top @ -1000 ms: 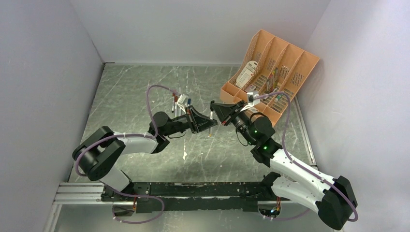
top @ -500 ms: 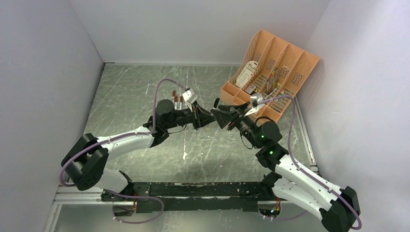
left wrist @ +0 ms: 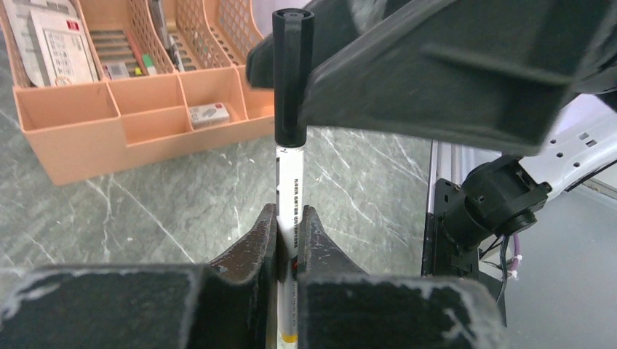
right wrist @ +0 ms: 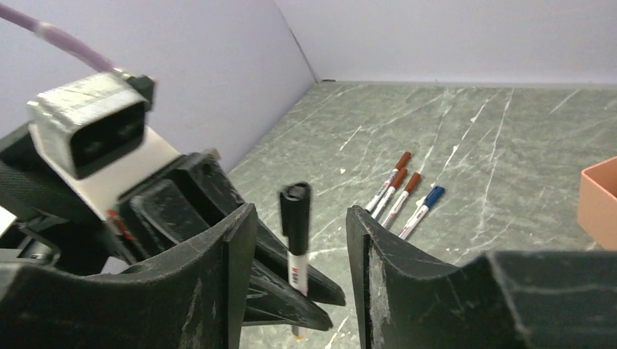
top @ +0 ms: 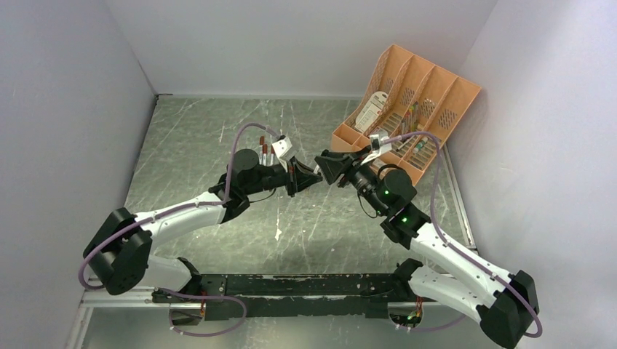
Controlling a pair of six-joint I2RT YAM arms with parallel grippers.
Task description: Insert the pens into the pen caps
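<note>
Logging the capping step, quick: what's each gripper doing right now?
Left gripper: closed on the pen barrel.
Right gripper: open, jaws either side of the black cap, not gripping.

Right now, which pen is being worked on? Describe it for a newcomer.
Left of the orange organizer tray, the left gripper and right gripper meet in mid-air. The pen is clamped in the left one. Unlike the red- and blue-capped pens lying on the table, it has a black cap.
</note>
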